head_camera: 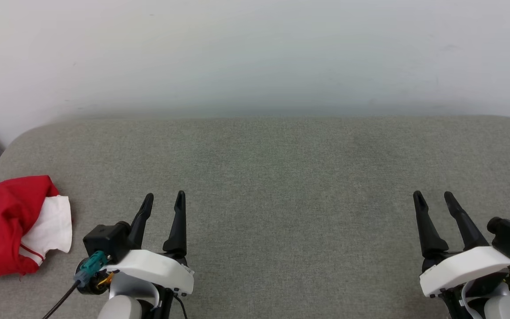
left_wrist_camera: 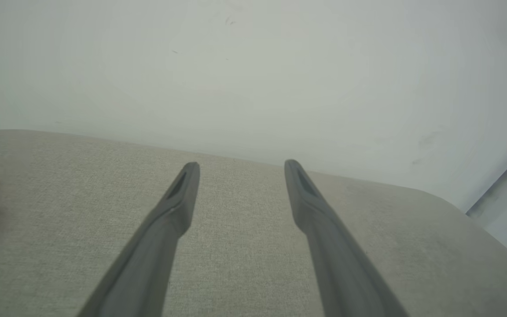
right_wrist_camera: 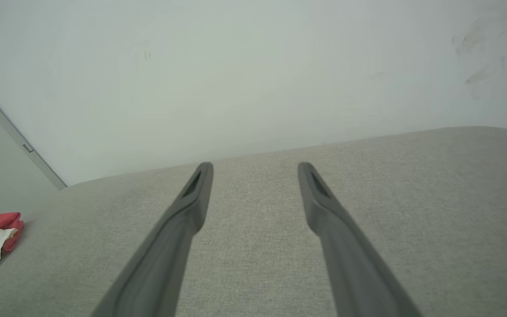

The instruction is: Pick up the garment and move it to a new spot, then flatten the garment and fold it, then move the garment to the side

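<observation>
Red with a white sleeve, the garment (head_camera: 9, 221) lay bunched at the left edge of the grey padded surface (head_camera: 281, 177), near the left tool (head_camera: 164, 195). That tool and the right tool (head_camera: 432, 194), well apart, stood wide and empty, seemingly parked ahead of the first pickup.

The left hand (head_camera: 164, 196) has two long fingers (left_wrist_camera: 178, 207) of dark grey, matt material. Each finger becomes narrow toward its tip and has a small, long hollow on the inner side there. At their base sits a white curved cover (head_camera: 153, 268). Beside it is a black box (head_camera: 104, 239), and under that a teal plug (head_camera: 93, 262) with a thin black cable (head_camera: 60, 301). The forearm (head_camera: 120, 310) is pale grey and round. The right hand (head_camera: 433, 196) shows the same dark fingers, white cover, black box and teal plug.
</observation>
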`<state>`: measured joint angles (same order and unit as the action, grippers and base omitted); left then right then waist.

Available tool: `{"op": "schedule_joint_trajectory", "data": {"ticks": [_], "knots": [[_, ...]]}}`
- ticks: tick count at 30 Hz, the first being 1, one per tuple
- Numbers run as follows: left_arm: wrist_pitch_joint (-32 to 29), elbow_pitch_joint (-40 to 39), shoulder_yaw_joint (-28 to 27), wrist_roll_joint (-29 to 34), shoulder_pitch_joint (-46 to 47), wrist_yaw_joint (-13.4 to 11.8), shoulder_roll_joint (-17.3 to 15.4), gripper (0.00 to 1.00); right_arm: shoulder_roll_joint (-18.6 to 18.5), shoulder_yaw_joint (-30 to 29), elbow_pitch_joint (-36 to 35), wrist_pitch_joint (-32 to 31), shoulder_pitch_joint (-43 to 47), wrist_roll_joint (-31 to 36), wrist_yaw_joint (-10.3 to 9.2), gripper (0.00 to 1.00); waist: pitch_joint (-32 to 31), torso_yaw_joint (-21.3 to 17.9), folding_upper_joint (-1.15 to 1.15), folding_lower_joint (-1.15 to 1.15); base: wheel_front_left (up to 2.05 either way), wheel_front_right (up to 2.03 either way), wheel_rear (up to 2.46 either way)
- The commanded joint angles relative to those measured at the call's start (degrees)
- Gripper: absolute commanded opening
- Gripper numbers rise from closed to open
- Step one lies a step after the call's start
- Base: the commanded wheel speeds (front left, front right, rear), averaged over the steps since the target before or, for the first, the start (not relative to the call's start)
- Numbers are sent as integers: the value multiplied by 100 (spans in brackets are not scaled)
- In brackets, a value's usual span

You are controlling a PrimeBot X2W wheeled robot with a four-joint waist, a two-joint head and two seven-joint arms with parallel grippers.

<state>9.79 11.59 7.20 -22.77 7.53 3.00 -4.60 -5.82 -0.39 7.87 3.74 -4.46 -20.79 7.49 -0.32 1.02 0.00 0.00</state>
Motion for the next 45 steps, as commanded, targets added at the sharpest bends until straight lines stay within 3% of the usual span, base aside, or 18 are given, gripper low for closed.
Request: {"op": "schedule_joint_trajectory", "data": {"ticks": [1,26,45], "knots": [[58,-12,38,173,122,-30,-30,100,10,-9,-75,-7,-25,208,1,100,-3,3,0,0,0,0,0],[353,230,243,1320,234,-218,-69,100,196,-146,-265,56,125,1492,0,100,-10,42,0,0,0,0,0],[551,562,215,1734,288,-170,58,100,298,-327,-346,185,182,2084,-1,100,-21,73,0,0,0,0,0]]}}
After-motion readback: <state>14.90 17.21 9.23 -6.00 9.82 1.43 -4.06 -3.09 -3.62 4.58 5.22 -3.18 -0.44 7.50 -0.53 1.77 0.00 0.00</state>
